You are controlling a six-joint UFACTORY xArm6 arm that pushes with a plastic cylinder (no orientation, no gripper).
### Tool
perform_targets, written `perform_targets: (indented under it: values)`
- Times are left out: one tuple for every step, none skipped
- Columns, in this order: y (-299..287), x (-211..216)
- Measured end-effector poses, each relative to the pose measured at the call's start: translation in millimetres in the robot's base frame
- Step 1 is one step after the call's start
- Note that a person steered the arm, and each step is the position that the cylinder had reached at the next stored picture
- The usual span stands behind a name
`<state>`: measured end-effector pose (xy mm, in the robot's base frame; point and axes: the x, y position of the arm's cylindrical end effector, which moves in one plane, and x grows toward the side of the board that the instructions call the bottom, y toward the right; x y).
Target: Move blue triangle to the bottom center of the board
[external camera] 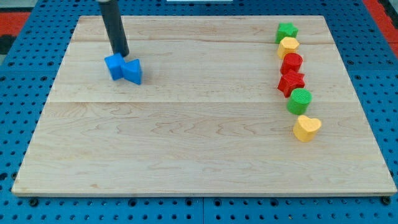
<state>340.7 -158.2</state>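
wooden board (199, 149) | two blue blocks (123, 68) left | six-block column (293, 81) right

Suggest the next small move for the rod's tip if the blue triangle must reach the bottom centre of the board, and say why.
Probably a short push toward the view's bottom right. My tip sits at the top edge of the blue cube, which touches the blue triangle on its right. The target lies below and to the right. The cube may come along, so shifting the tip onto the triangle could help.
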Motion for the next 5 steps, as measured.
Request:
perform_targets:
  values:
    - [32.8, 52.7]
    - [75.1, 90.7]
    - [112.3, 116.1]
    - [120.2, 106.4]
    - [158.5, 132.6]
